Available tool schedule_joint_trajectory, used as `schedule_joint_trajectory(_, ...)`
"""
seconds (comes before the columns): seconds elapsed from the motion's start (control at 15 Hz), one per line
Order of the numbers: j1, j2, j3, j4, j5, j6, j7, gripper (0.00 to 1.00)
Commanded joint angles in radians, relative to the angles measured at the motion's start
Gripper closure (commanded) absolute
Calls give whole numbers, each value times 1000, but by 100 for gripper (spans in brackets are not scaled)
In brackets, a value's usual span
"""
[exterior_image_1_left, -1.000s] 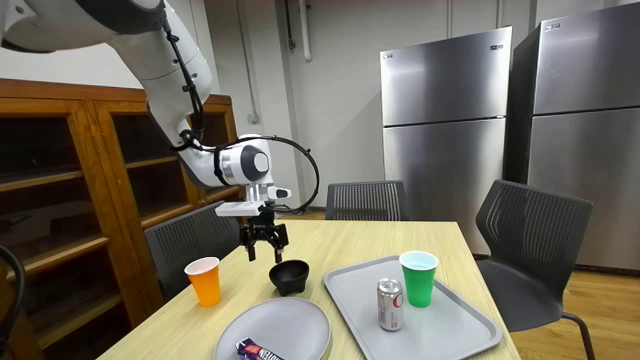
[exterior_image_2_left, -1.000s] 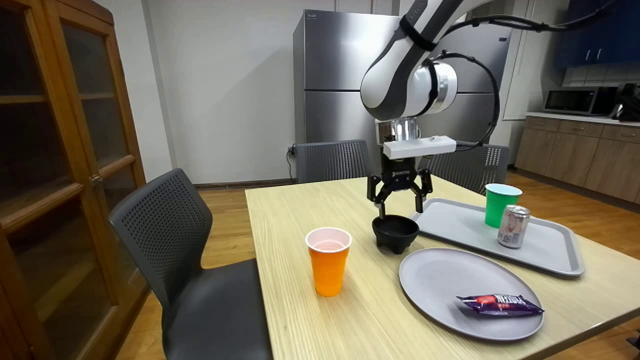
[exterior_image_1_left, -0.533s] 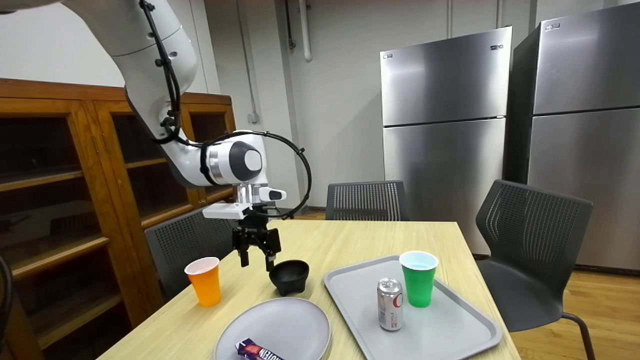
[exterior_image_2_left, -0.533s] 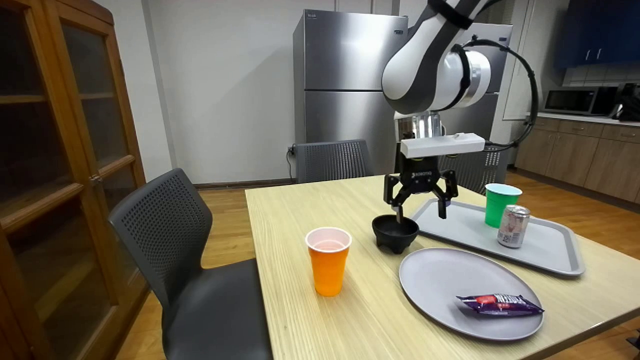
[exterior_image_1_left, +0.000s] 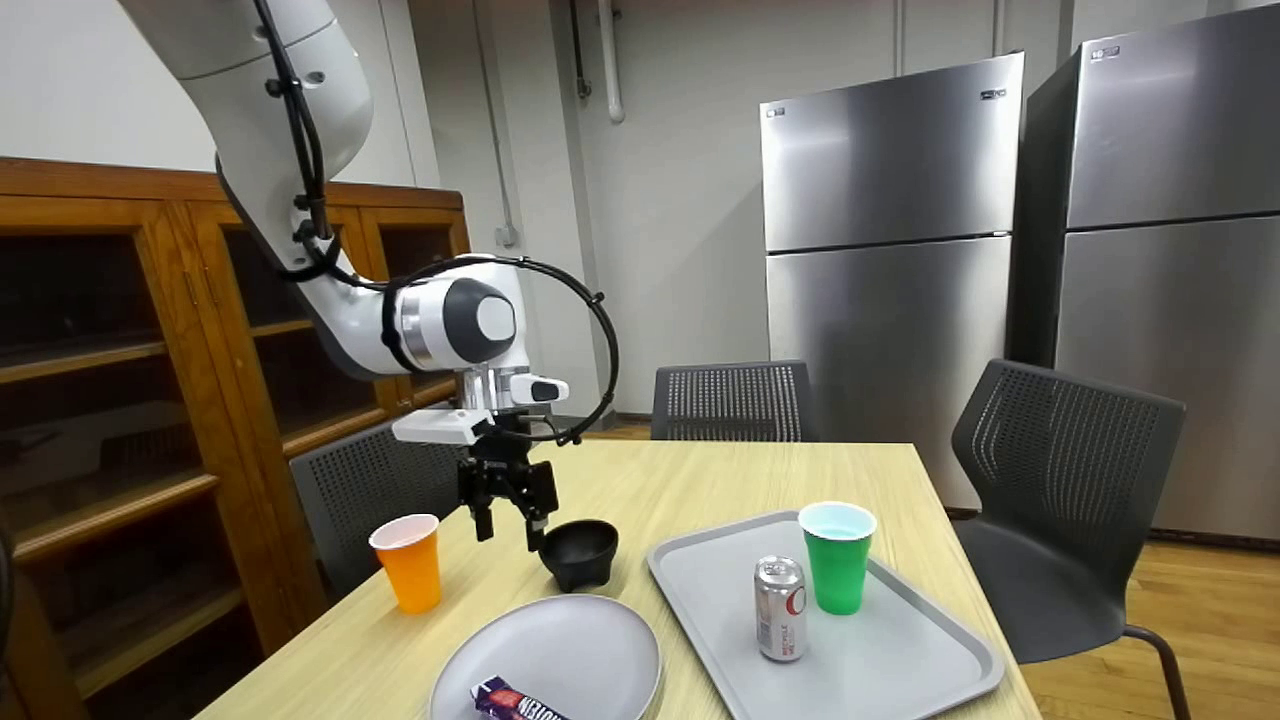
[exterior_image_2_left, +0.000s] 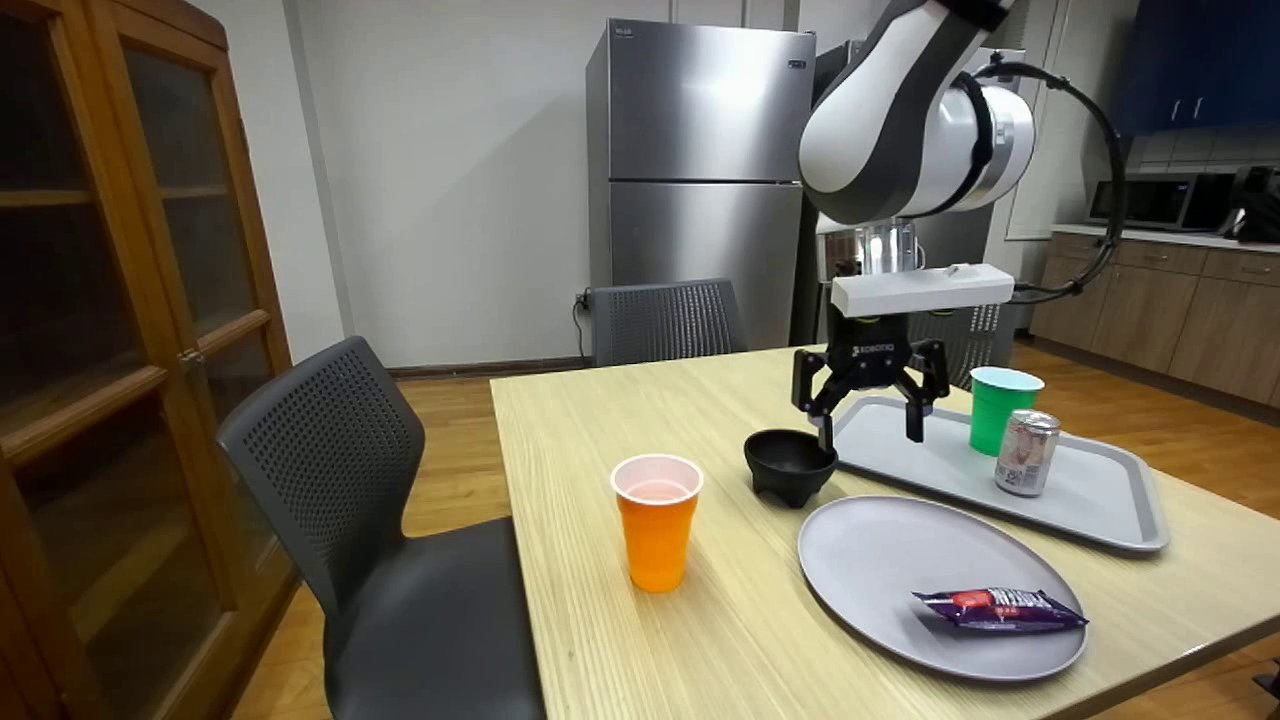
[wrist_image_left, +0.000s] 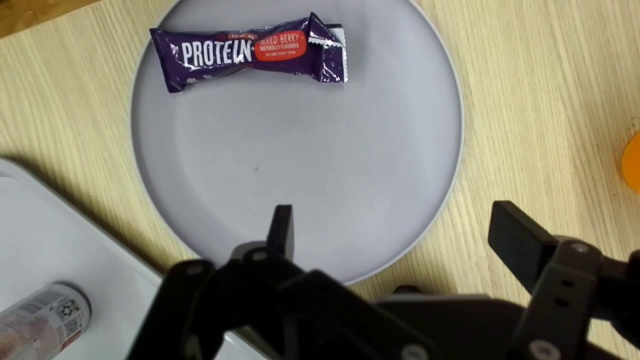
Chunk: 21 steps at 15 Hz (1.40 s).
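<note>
My gripper (exterior_image_1_left: 510, 530) (exterior_image_2_left: 870, 435) stands open above the table with nothing between its fingers. Nearest to it is a small black footed bowl (exterior_image_1_left: 578, 555) (exterior_image_2_left: 790, 470); one fingertip overlaps its rim in an exterior view, and whether they touch I cannot tell. In the wrist view the jaws are spread wide over the edge of a round grey plate (wrist_image_left: 310, 140), and most of the bowl is hidden behind the gripper. A purple protein bar (wrist_image_left: 245, 52) (exterior_image_2_left: 1000, 610) lies on that plate, away from the fingers.
An orange cup (exterior_image_1_left: 410, 570) (exterior_image_2_left: 658, 530) stands beside the bowl. A grey tray (exterior_image_1_left: 700, 560) carries a silver can (exterior_image_1_left: 780, 610) (exterior_image_2_left: 1027, 455) and a green cup (exterior_image_1_left: 838, 565) (exterior_image_2_left: 1000, 415). Chairs surround the table, including a dark one (exterior_image_2_left: 340, 500); a wooden cabinet (exterior_image_1_left: 90, 220) stands behind.
The open gripper has shifted sideways from above the bowl toward the plate's side and come slightly higher. Its jaws stay spread, and the things on the table have not moved.
</note>
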Motion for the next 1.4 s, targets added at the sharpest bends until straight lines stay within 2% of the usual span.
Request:
schedule_joint_trajectory(0.0,-16,0,15,2,-5,-2,3,0)
schedule_joint_trajectory(0.13,-18,-3,7,-10,-12,12,17,0)
schedule_joint_trajectory(0.47,-49,-27,-10,-84,59,61,75,0)
schedule_joint_trajectory(1.0,-68,-36,-53,-193,179,113,293,0)
schedule_joint_trajectory(1.33,-67,-49,-74,-268,221,211,427,0)
